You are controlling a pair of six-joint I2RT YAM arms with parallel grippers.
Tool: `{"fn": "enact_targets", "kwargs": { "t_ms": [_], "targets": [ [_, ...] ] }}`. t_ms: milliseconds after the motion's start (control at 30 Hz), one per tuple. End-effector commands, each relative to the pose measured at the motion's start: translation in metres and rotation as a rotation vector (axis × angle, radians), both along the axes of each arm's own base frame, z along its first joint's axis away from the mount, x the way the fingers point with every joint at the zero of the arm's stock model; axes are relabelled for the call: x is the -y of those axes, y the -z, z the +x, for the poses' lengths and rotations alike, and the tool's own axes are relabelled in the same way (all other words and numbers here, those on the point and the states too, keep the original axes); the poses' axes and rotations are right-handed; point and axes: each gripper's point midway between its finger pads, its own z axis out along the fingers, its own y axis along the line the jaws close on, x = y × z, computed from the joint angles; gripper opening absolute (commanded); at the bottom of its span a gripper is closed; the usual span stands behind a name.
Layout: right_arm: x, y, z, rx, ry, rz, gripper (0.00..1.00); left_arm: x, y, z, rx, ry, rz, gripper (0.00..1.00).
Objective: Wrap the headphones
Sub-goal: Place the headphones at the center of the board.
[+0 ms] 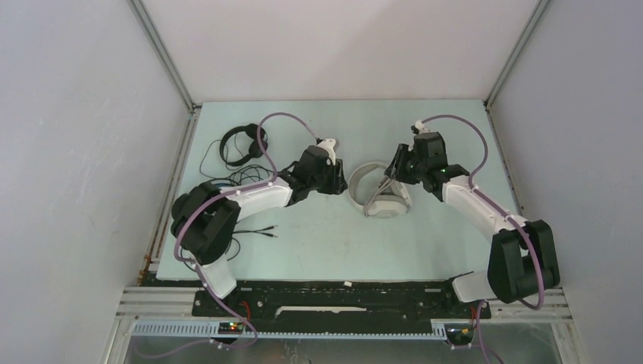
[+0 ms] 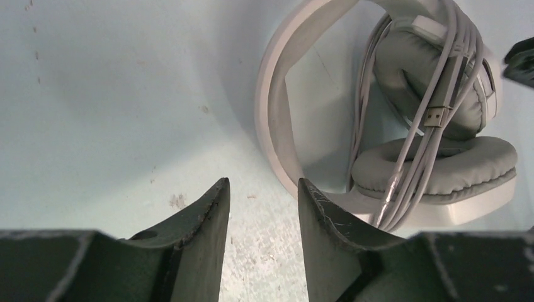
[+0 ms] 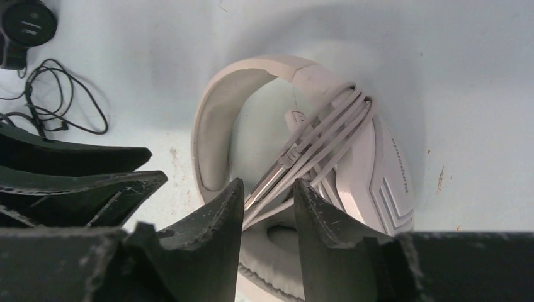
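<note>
The pale green counter point(image 1: 318, 250) holds the white headset point(image 1: 388, 206) in its middle, lying flat between our two arms. A black headset point(image 1: 241, 144) sits well apart at the far left, with loose black cables point(image 1: 254, 231) near it.

The white headset's pale cable point(image 3: 327, 129) is looped across its ear cups. The right gripper point(image 3: 267, 184) is nearer, right over the cups. Its jaws are partly open and the cable strands run into the gap, but we cannot tell if they squeeze them. The left gripper point(image 2: 261, 185) waits just beside the headband, on its left, with jaws partly open and empty.
</note>
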Motion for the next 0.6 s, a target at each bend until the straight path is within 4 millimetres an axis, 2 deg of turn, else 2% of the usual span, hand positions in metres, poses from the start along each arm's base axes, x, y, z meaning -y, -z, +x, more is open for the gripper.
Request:
{"fn": "enact_targets", "kwargs": {
  "t_ms": [0,167,300,400,467,567],
  "targets": [
    [-0.001,-0.048,0.005,0.095,-0.035,0.018,0.4,0.007,-0.04,-0.005,0.073,0.018,-0.103,0.46],
    [0.003,-0.056,-0.01,0.1,-0.075,-0.007,0.42,-0.002,-0.07,-0.007,0.126,0.004,-0.113,0.46],
    [-0.011,-0.067,-0.034,0.138,-0.195,-0.055,0.43,-0.021,-0.107,-0.014,0.193,-0.029,-0.101,0.47],
    [-0.031,-0.067,-0.057,0.139,-0.32,-0.08,0.42,-0.055,-0.141,-0.019,0.293,-0.102,-0.05,0.49],
    [-0.049,-0.064,-0.075,0.136,-0.421,-0.091,0.41,-0.085,-0.155,-0.024,0.349,-0.167,0.03,0.49],
    [-0.077,-0.051,-0.096,0.148,-0.552,-0.124,0.38,-0.128,-0.181,-0.035,0.416,-0.275,0.097,0.51]
  ]
}}
